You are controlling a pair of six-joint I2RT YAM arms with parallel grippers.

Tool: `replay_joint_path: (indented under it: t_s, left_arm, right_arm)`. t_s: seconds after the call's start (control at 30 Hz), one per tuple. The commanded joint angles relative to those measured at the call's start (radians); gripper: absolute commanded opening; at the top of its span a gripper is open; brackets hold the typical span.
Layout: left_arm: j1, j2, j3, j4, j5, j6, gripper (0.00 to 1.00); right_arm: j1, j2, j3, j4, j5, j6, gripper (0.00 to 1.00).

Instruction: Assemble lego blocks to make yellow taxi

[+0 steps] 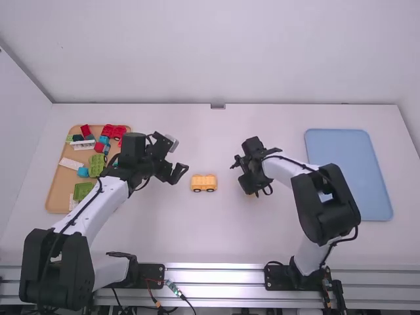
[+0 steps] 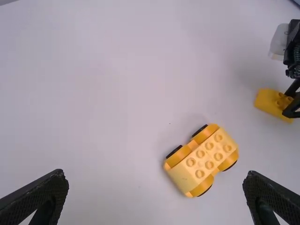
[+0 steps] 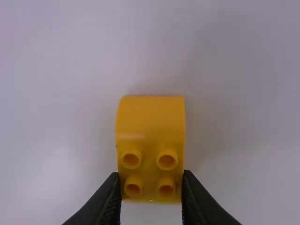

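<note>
My left gripper (image 1: 176, 157) stands open to the left of the yellow wheeled base (image 1: 203, 183). In the left wrist view that gripper (image 2: 155, 174) has nothing between its fingers, and the wheeled base (image 2: 203, 160) shows its studs upward and black wheels at its sides. My right gripper (image 1: 250, 188) is low over the table, right of the base. From the right wrist view, the right gripper (image 3: 150, 174) is shut on the studded end of a yellow block (image 3: 150, 122) with one rounded end. The left wrist view also has this yellow block (image 2: 272, 103), apart from the base.
An orange-brown tray (image 1: 55, 192) at the left holds several red, green, blue and white blocks, partly behind the left arm. A flat blue tray (image 1: 348, 170) lies at the right, beside the right arm.
</note>
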Motion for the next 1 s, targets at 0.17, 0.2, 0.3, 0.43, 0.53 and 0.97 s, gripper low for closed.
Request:
replay_joint_path:
  t_s: [0.17,0.2,0.3,0.43,0.53,0.97]
  left_arm:
    - [0.003,-0.025,0.026,-0.001,0.002,0.011,0.99]
    - [0.003,-0.025,0.026,-0.001,0.002,0.011,0.99]
    - [0.003,-0.025,0.026,-0.005,0.006,0.038,0.99]
    - [0.003,-0.025,0.026,-0.007,0.005,0.033,0.99]
    - [0.003,-0.025,0.026,-0.016,0.002,0.037,0.99]
    - [0.003,-0.025,0.026,-0.086,0.006,0.162,0.99]
  right_arm:
    - [0.006,0.019,0.022,0.037,-0.004,-0.238,0.26]
    - [0.005,0.019,0.02,0.033,-0.003,-0.28,0.26]
    - [0.006,0.019,0.02,0.037,-0.004,-0.35,0.27]
    - [0.005,0.019,0.024,0.029,-0.004,-0.463,0.27]
    - [-0.006,0.02,0.032,0.032,-0.009,-0.551,0.28]
    - [0.001,0.199,0.203,-0.081,-0.005,-0.862,0.22]
